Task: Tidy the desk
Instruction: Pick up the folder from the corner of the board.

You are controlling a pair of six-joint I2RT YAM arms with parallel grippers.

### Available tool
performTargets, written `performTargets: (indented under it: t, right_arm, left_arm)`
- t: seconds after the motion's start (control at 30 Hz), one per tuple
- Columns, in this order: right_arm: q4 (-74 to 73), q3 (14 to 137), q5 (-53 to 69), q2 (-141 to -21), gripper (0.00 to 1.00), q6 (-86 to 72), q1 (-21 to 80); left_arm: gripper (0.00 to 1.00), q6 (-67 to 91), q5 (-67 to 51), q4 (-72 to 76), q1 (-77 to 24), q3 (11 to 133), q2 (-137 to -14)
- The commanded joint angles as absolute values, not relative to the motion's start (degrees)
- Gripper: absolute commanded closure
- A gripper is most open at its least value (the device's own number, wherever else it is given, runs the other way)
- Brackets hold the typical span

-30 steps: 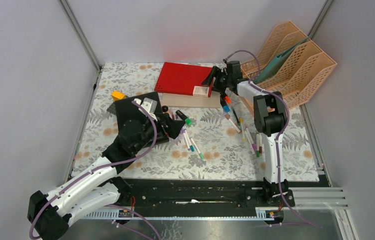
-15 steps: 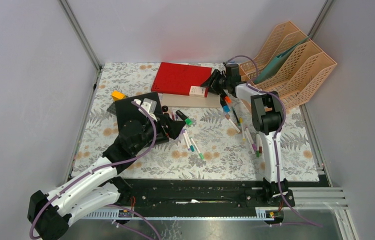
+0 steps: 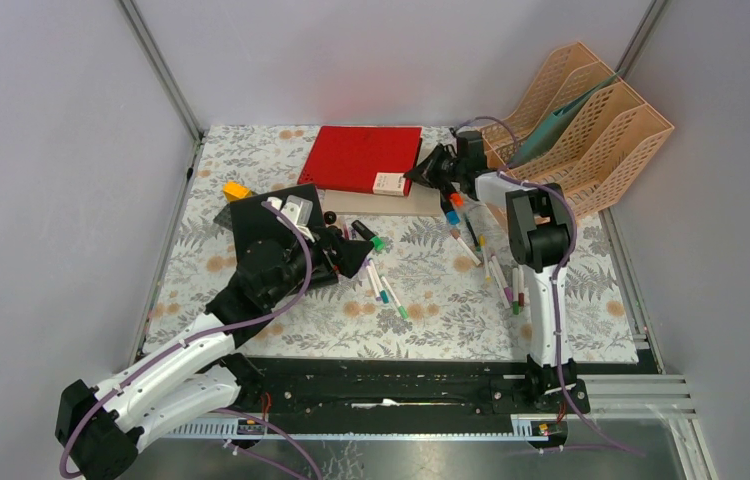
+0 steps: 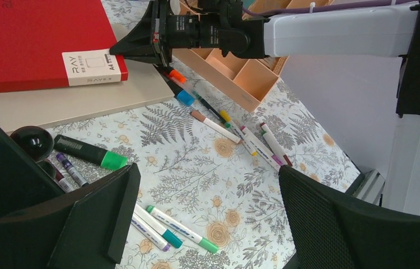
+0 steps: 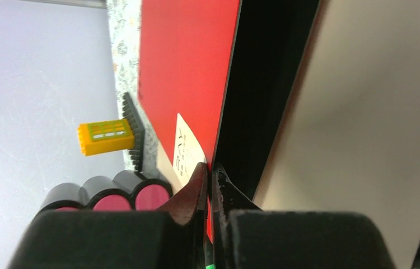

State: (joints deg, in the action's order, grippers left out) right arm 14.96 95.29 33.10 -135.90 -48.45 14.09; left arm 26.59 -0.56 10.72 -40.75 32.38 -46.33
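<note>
Top external: desk [image 3: 451, 320], long axis left-right.

Centre frame: my desk [image 3: 431, 290] cloth is pale, printed with grey ferns and orange flowers. Upper centre: red folder [image 3: 356, 155], white label, over a beige board [image 3: 391, 203]. Upper right: peach file rack [image 3: 611, 140]. Left: yellow block [image 3: 236, 190]. My right gripper [image 3: 411, 174] is black.
</note>
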Motion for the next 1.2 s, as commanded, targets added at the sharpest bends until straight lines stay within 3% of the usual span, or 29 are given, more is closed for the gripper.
performTargets:
  t: [0.0, 0.37, 0.6, 0.9, 1.17]
  right_arm:
    - [18.5, 93.8, 35.0, -126.2, 1.0, -49.1, 13.2]
    - [16.2, 92.6, 36.2, -116.2, 1.0, -52.5, 13.0]
    - [14.1, 92.8, 36.0, -112.2, 1.0, -52.4, 12.9]
    - [12.9, 89.2, 36.1, -107.9, 1.0, -52.3, 12.8]
    - [13.0, 85.8, 37.0, -103.4, 1.0, -53.5, 12.8]
  left_arm:
    - [0.01, 24.8, -3.0, 15.3, -40.5, 32.9, -46.2]
    - [0.01, 7.9, -7.2, 23.8, -42.5, 35.1, -51.7]
    - [0.01, -18.1, 3.2, 25.6, -49.2, 40.4, -63.6]
    - [0.01, -47.5, 12.3, 46.3, -50.4, 43.7, -83.0]
    - [0.01, -53.5, 12.0, 62.5, -44.9, 48.2, -98.1]
